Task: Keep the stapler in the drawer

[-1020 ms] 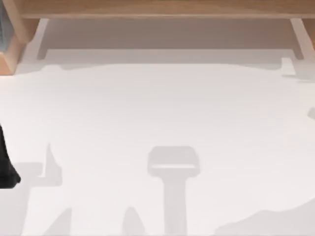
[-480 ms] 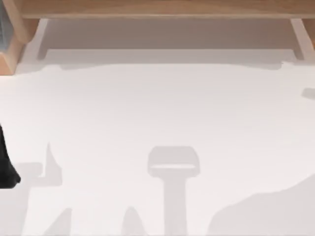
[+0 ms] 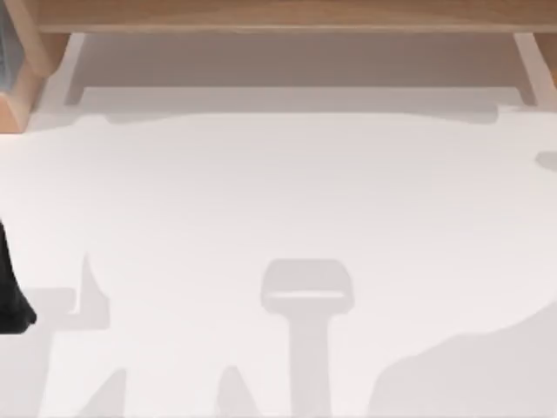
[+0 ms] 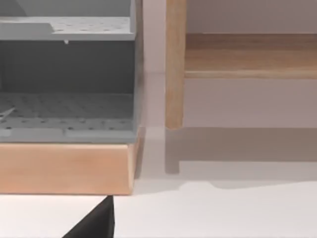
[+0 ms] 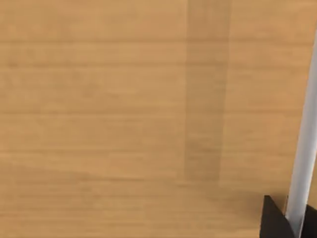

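The stapler is out of view. In the right wrist view, a flat wooden face [image 5: 124, 114] lies close ahead, crossed near one side by a pale slim bar [image 5: 303, 163]. Dark parts of my right gripper [image 5: 290, 223] sit on either side of that bar. Whether this wood is the drawer's front I cannot tell. A black part of my left arm [image 3: 10, 296] stands at the table's left edge in the top view. A black tip of my left gripper [image 4: 96, 224] hangs low over the white table in the left wrist view.
A wooden frame [image 3: 278, 16] runs along the back of the white table [image 3: 278, 200], with a pale recess under it. At the back left stands a grey perforated shelf unit [image 4: 67, 106] on a wooden base [image 4: 64, 168], next to a wooden post [image 4: 175, 64].
The big shadow at the table's lower right has spread left and upward. The small shadow at the right edge has shifted toward the back. The left arm has not moved.
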`<action>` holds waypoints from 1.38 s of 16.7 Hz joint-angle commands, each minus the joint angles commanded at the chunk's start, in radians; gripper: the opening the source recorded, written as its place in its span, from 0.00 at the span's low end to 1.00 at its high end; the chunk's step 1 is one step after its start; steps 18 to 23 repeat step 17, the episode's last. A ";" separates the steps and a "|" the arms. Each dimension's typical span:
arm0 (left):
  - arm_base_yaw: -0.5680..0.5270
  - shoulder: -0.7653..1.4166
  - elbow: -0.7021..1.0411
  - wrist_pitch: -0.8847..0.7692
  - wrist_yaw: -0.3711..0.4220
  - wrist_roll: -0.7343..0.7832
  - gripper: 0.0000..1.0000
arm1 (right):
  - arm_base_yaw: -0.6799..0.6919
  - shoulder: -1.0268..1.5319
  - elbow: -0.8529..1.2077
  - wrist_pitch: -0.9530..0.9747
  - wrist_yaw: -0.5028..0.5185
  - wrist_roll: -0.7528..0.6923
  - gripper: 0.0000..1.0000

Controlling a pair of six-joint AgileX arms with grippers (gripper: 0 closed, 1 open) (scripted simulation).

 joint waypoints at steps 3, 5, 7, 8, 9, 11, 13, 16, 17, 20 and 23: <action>0.000 0.000 0.000 0.000 0.000 0.000 1.00 | 0.000 0.000 0.000 0.000 0.000 0.000 0.38; 0.000 0.000 0.000 0.000 0.000 0.000 1.00 | 0.000 0.000 0.000 0.000 0.000 0.000 0.53; 0.000 0.000 0.000 0.000 0.000 0.000 1.00 | 0.000 0.000 0.000 0.000 0.000 0.000 0.68; 0.000 0.000 0.000 0.000 0.000 0.000 1.00 | 0.000 0.000 0.000 0.000 0.000 0.000 0.75; 0.000 0.000 0.000 0.000 0.000 0.000 1.00 | 0.000 0.000 0.000 0.000 0.000 0.000 0.83; 0.000 0.000 0.000 0.000 0.000 0.000 1.00 | 0.000 0.000 0.000 0.000 0.000 0.000 0.98; 0.000 0.000 0.000 0.000 0.000 0.000 1.00 | 0.000 0.000 0.000 0.000 0.000 0.000 1.00; 0.000 0.000 0.000 0.000 0.000 0.000 1.00 | 0.000 0.000 0.000 0.000 0.000 0.000 1.00; 0.000 0.000 0.000 0.000 0.000 0.000 1.00 | 0.000 0.000 0.000 0.000 0.000 0.000 1.00; 0.000 0.000 0.000 0.000 0.000 0.000 1.00 | 0.000 0.000 0.000 0.000 0.000 0.000 1.00; 0.000 0.000 0.000 0.000 0.000 0.000 1.00 | 0.000 0.000 0.000 0.000 0.000 0.000 1.00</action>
